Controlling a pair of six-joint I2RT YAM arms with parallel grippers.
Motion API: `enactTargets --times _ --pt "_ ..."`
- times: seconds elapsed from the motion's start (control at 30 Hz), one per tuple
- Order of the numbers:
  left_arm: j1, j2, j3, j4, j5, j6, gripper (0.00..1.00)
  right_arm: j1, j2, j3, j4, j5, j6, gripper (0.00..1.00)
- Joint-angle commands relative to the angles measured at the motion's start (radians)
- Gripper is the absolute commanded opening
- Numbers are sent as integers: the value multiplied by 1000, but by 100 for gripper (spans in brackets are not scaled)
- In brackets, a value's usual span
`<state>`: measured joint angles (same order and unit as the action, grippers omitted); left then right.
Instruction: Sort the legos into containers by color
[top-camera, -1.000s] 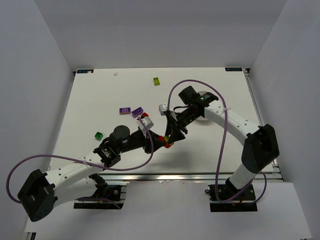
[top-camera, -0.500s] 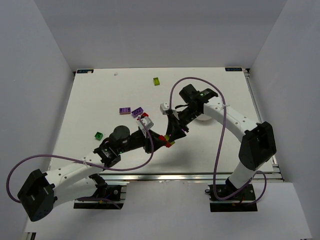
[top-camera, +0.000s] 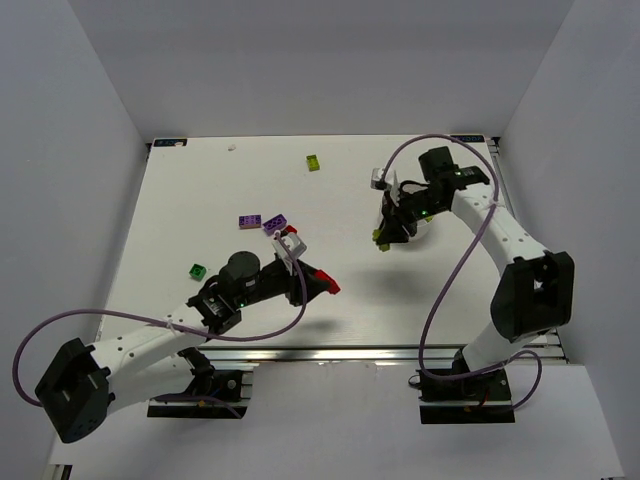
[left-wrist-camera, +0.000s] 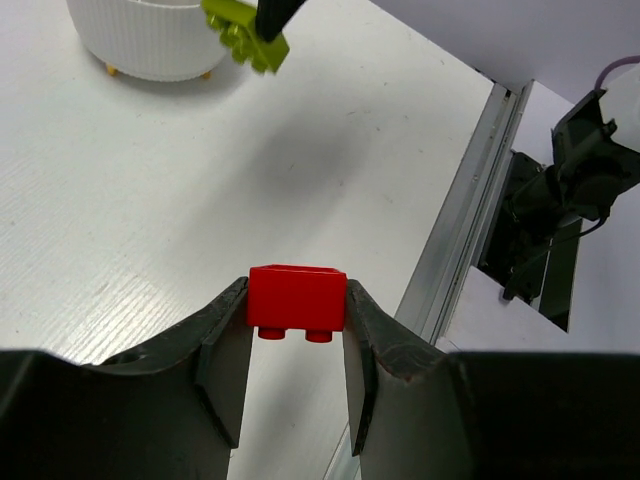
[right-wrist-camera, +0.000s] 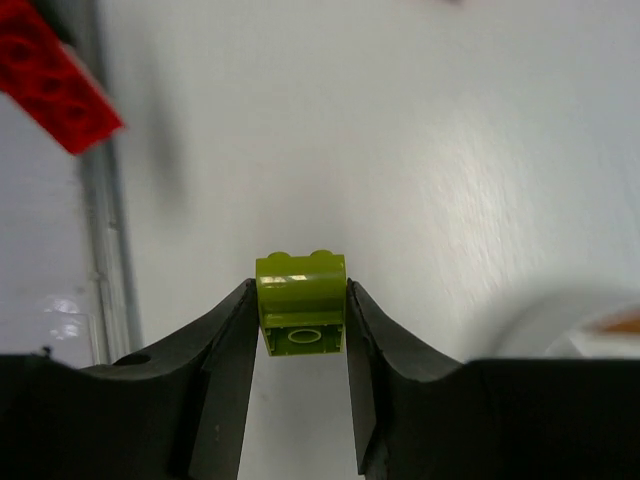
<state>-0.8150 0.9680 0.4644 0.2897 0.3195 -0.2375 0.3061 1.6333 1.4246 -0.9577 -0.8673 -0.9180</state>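
Observation:
My left gripper (left-wrist-camera: 296, 312) is shut on a red lego (left-wrist-camera: 296, 298), studs down, held above the table's near middle (top-camera: 327, 282). My right gripper (right-wrist-camera: 300, 312) is shut on a yellow-green lego (right-wrist-camera: 300, 300), hanging just left of the white bowl (left-wrist-camera: 150, 45). From above, that lego (top-camera: 382, 241) shows below the right wrist, and the arm hides most of the bowl. Loose legos lie on the table: two purple ones (top-camera: 251, 221) (top-camera: 274, 224), a green one (top-camera: 198, 271) and a yellow-green one (top-camera: 313, 162) near the back.
A metal rail (left-wrist-camera: 470, 200) runs along the table's near edge, with the right arm's base (left-wrist-camera: 560, 200) beyond it. White walls enclose the left, back and right sides. A small white speck (top-camera: 232, 147) lies at the back left.
The two grippers were together at the near middle. The right gripper has pulled away up and to the right with the yellow-green lego, toward the bowl. The left gripper stays put with the red one.

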Motion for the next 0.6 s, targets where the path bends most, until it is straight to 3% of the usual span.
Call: enactTargets --times 0.0,0.23,0.57 --pt "-3 14 42 -14 -42 -28 0 -67 -107 -49 200 334 203 0" --pt "-4 20 75 -23 -85 -78 0 -157 -115 -46 261 781 283 0" --pt "-3 8 82 -26 -118 -117 0 -203 57 137 74 783 326 0"
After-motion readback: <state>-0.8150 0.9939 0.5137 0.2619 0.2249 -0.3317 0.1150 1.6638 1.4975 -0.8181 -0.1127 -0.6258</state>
